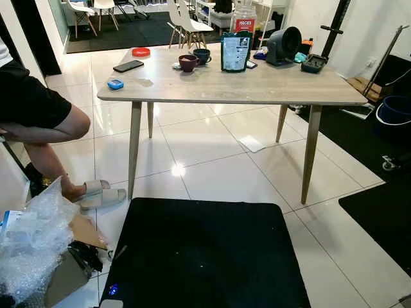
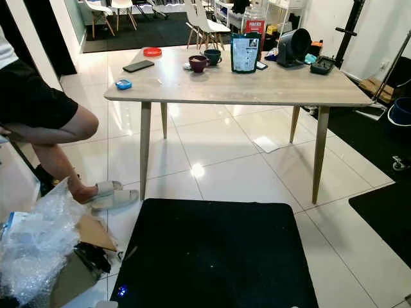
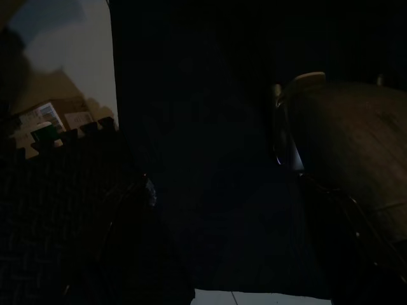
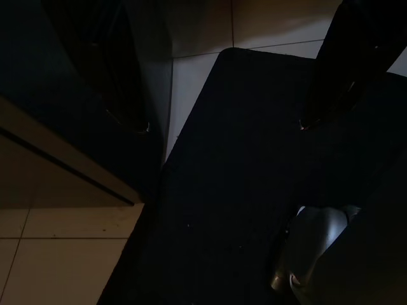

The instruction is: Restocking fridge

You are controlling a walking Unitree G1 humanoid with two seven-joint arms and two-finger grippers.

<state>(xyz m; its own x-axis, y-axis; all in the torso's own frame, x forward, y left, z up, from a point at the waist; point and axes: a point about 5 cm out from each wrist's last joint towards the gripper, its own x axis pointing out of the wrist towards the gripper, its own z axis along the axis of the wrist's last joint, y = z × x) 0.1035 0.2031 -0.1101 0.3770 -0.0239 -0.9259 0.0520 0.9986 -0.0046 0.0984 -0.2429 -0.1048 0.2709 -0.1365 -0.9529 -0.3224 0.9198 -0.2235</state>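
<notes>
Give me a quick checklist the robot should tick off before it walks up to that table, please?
1. Path to the table: black mat and bare tiles ahead, ok.
2. Person's foot beside the table's near-left leg: close to the route, not ok.
3. Bubble wrap and cardboard on the robot's left: off the mat, ok.
4. Dark pouch stands upright on the table: ok.
5. Right gripper hangs over the mat, fingers apart, nothing held: ok.
6. Left gripper: view too dark, cannot tell.
7. Fridge location: cannot tell.
</notes>
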